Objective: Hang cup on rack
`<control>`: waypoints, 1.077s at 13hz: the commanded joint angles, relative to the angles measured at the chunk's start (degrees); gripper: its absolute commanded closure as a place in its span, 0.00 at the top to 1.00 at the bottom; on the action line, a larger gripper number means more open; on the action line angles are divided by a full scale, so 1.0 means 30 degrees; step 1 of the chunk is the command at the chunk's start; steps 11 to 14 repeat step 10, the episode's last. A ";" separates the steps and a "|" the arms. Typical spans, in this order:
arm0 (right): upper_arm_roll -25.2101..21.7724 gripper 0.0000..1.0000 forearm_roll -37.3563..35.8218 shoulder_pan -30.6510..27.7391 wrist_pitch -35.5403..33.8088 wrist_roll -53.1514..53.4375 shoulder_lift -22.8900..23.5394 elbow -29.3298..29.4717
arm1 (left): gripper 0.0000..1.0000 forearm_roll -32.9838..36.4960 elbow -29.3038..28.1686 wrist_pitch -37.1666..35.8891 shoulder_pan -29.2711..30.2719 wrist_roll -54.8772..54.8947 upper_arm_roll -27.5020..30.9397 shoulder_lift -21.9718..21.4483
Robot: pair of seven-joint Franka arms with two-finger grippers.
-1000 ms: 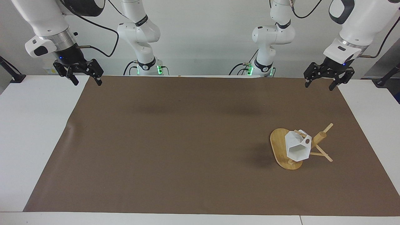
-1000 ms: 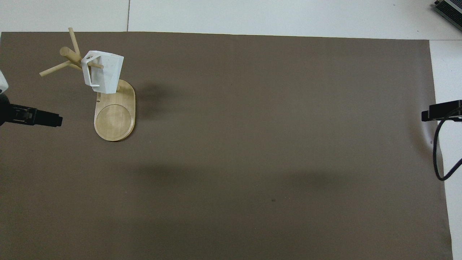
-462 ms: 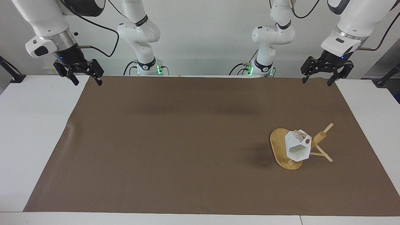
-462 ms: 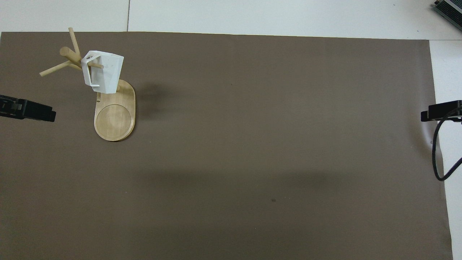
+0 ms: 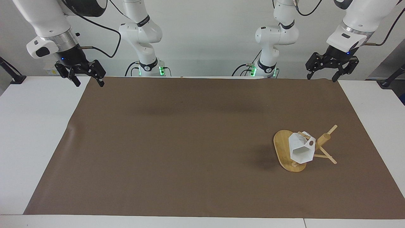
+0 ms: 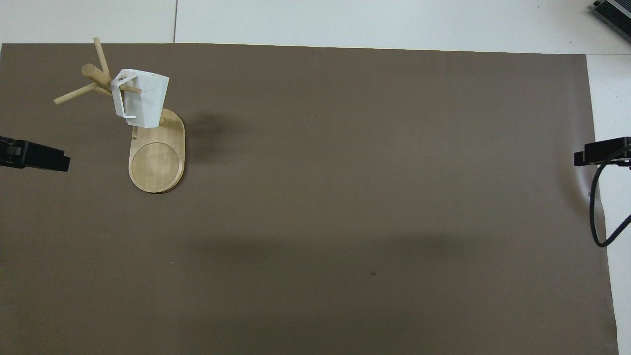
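The white faceted cup [image 5: 300,148] hangs by its handle on a peg of the bamboo rack [image 5: 323,139], which stands toward the left arm's end of the mat. In the overhead view the cup [image 6: 140,98] hangs over the rack's oval base [image 6: 157,158]. My left gripper [image 5: 331,69] is open and empty, raised over the mat at the left arm's end, well apart from the rack. My right gripper [image 5: 86,76] is open and empty, raised over the mat's edge at the right arm's end. In the overhead view only the tips of the left gripper [image 6: 37,157] and right gripper [image 6: 599,152] show.
A brown mat [image 5: 202,142] covers most of the white table [image 5: 34,133]. A black cable [image 6: 599,207] hangs by the right gripper.
My left gripper has risen almost straight up. The cup, the rack and my right gripper have not moved.
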 commanded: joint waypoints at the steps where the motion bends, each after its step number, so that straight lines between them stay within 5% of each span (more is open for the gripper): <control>1: 0.0163 1.00 -0.0209 -0.0176 -0.0208 -0.0426 -0.0252 -0.0227 | 1.00 0.0341 -0.1420 0.0780 0.0318 -0.0462 0.0117 -0.0793; 14: 0.0163 1.00 -0.0121 -0.0176 -0.0471 -0.0455 -0.0369 -0.0256 | 1.00 0.0575 -0.1451 0.0223 0.0553 -0.0346 0.0088 -0.0824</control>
